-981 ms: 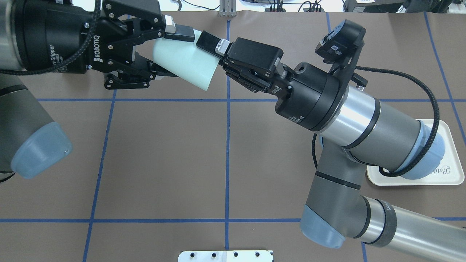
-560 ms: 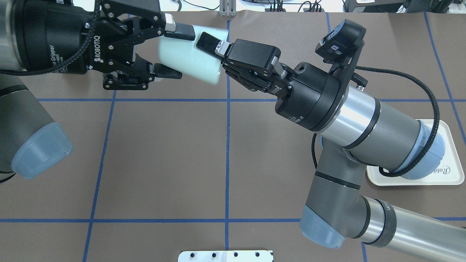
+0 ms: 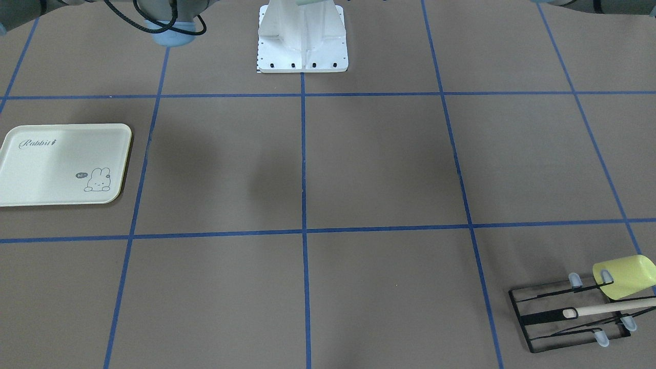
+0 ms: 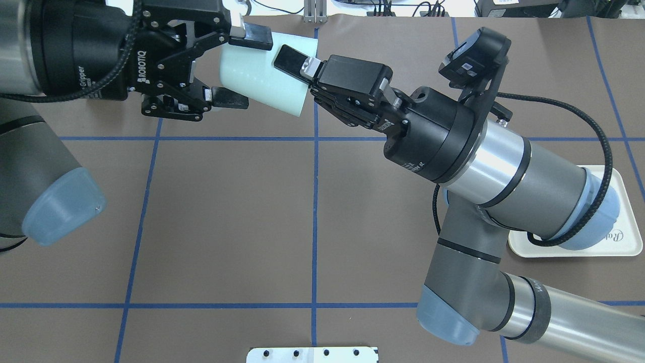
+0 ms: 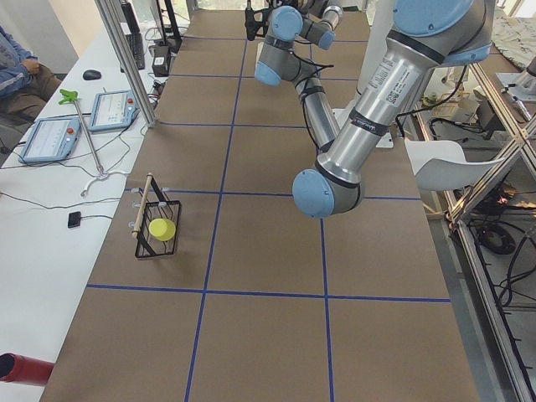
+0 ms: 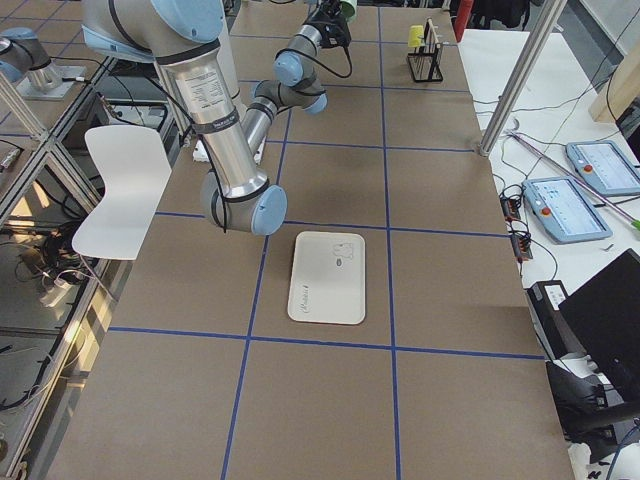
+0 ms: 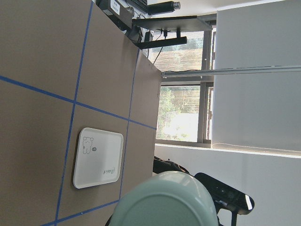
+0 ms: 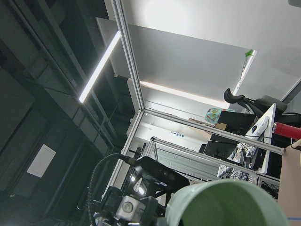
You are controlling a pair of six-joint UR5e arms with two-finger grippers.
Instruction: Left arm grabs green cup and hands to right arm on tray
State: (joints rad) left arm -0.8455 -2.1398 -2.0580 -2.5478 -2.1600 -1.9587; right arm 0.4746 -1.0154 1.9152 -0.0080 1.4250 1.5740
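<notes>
The pale mint-green cup (image 4: pixel 267 75) hangs in the air on its side, high above the table's far middle. My right gripper (image 4: pixel 293 75) is shut on its rim end; one black finger (image 4: pixel 288 59) lies on top, the other is hidden behind the cup. My left gripper (image 4: pixel 246 70) is open, its fingertips (image 4: pixel 252 40) spread to either side of the cup's base end. The cup's base fills the bottom of the left wrist view (image 7: pixel 167 200) and the cup also shows in the right wrist view (image 8: pixel 225 205). The cream tray (image 3: pixel 61 164) lies empty on the robot's right, partly under the right arm (image 4: pixel 622 242).
A black wire rack (image 3: pixel 569 318) at the far corner on the robot's left holds a yellow-green cup (image 3: pixel 622 277) and a wooden stick. The white robot base plate (image 3: pixel 302 51) sits at the table's near middle. Blue tape lines grid the brown table.
My left gripper opened and let go of the cup, its lower finger moving clear. The cup stays in the right gripper and has shifted slightly up and right.
</notes>
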